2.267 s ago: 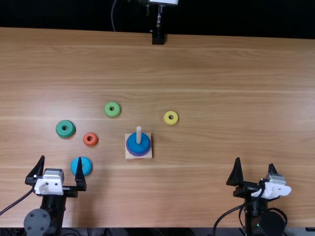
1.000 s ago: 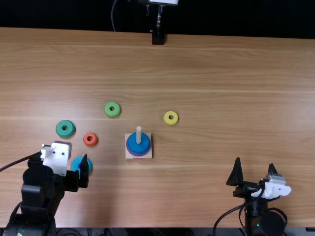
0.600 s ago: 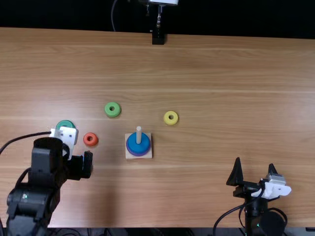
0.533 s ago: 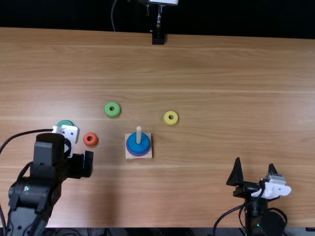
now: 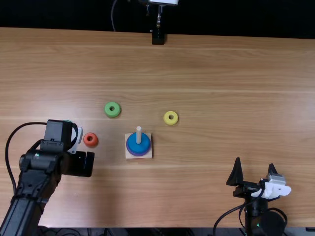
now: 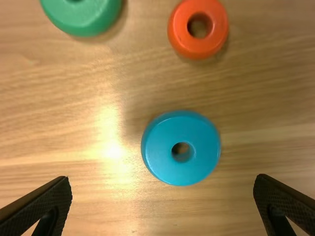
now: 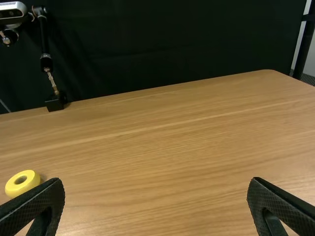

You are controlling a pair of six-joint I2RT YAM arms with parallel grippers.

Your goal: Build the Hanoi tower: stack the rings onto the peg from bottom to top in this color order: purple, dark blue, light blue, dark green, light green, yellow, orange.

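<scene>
My left gripper is over the table's left part, hiding the light blue ring from above. In its wrist view the left gripper stands open above the light blue ring, touching nothing. The peg carries the dark blue ring on the purple ring. Loose on the table lie the orange ring, the light green ring, the yellow ring and the dark green ring. The right gripper, also, is open at the near right, holding nothing.
The peg's square wooden base stands left of the table's middle. A black stand with a metal rod is at the far edge. Dark cloth hangs behind the table.
My left arm has extended away from the near edge and tipped its gripper downward, covering the light blue ring and most of the dark green one from above. The right arm has stayed still.
</scene>
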